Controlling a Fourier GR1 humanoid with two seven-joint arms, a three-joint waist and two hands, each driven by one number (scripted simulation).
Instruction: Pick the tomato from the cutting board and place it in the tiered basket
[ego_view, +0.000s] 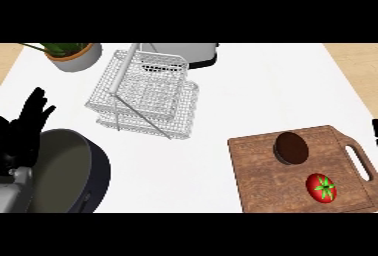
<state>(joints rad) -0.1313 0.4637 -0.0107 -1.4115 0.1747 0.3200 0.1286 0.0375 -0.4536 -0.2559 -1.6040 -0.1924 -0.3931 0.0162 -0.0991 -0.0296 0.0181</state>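
Observation:
A red tomato (322, 187) with a green stem lies on the near right part of the wooden cutting board (258, 172). The white wire tiered basket (144, 95) stands at the back left of the white counter, well apart from the board. At the left edge my left hand (29, 125) rests open with its fingers up and holds nothing. Only a small black sliver of my right hand (374, 129) shows at the right edge, above the board's handle.
A dark brown round object (291, 148) sits on the board behind the tomato. A dark pan (70, 172) lies at the front left beside my left forearm. A potted plant (74, 54) and a white appliance (184, 52) stand at the back.

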